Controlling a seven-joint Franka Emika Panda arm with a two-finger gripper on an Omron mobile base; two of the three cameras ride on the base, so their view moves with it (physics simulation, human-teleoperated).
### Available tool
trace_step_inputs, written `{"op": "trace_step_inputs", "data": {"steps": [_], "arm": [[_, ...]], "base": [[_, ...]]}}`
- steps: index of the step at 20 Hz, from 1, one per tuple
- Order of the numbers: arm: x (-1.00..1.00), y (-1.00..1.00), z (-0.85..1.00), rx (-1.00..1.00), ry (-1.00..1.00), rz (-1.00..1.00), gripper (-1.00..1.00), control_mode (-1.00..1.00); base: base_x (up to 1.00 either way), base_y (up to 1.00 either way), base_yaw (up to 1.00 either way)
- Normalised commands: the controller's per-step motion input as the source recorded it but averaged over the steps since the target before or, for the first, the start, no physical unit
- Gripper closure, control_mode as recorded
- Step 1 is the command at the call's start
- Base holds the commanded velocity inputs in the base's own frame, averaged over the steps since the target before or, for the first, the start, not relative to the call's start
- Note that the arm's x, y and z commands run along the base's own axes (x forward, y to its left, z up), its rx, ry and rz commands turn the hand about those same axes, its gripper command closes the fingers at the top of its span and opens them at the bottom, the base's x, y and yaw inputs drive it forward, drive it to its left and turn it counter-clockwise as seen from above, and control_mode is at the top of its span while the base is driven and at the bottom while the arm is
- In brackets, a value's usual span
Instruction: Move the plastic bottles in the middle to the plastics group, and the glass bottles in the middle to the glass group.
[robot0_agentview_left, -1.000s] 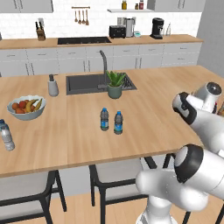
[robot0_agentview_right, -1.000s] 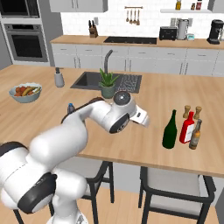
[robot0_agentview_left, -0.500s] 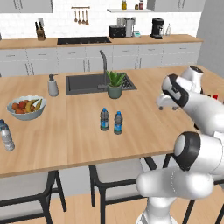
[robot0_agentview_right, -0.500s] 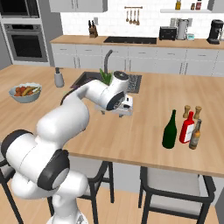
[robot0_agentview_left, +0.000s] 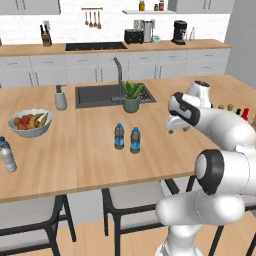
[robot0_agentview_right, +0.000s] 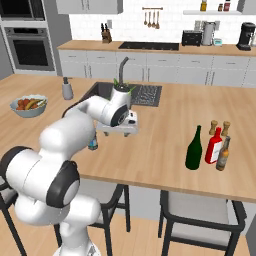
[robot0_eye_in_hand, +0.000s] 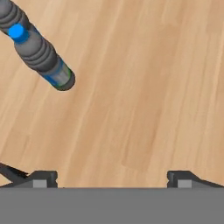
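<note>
Tool (robot0_agentview_left: 176, 125) spread wide, holding nothing, hovering over bare desk (robot0_agentview_left: 90, 160) right of the two plastic bottles (robot0_agentview_left: 127, 138). Both small bottles upright, side by side, just in front of the plant (robot0_agentview_left: 131, 96), well apart from the tool. Seen from above in the hand view (robot0_eye_in_hand: 39, 54), up and left of the fingertips (robot0_eye_in_hand: 41, 178). Green bottle (robot0_agentview_right: 193, 148) upright far right of the plant, just beside the red bottle (robot0_agentview_right: 214, 148) and brown bottle (robot0_agentview_right: 223, 154). Shakers (robot0_agentview_right: 219, 128) just behind those. Clear bottle (robot0_agentview_left: 6, 154) far left of the plant, near the fruit bowl (robot0_agentview_left: 30, 123). Soap dispenser (robot0_agentview_left: 60, 97) left of the sink (robot0_agentview_left: 100, 95).
</note>
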Motion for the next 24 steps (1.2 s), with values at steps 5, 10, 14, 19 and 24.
{"op": "trace_step_inputs", "data": {"steps": [5, 10, 14, 19, 24], "arm": [[0.06, 0.84, 0.05, -0.08, 0.00, 0.03, -1.00, -1.00], [0.16, 0.89, 0.31, 0.00, 0.00, 0.02, -1.00, -1.00], [0.20, 0.78, 0.19, 0.00, 0.00, 0.02, -1.00, -1.00], [0.12, 0.26, 0.03, -0.02, 0.04, 0.00, -1.00, -1.00], [0.12, -0.07, -0.08, 0.00, 0.00, 0.00, -1.00, -1.00]], "base": [[0.00, 0.00, 0.00], [0.00, 0.00, 0.00], [0.00, 0.00, 0.00], [0.00, 0.00, 0.00], [0.00, 0.00, 0.00]]}}
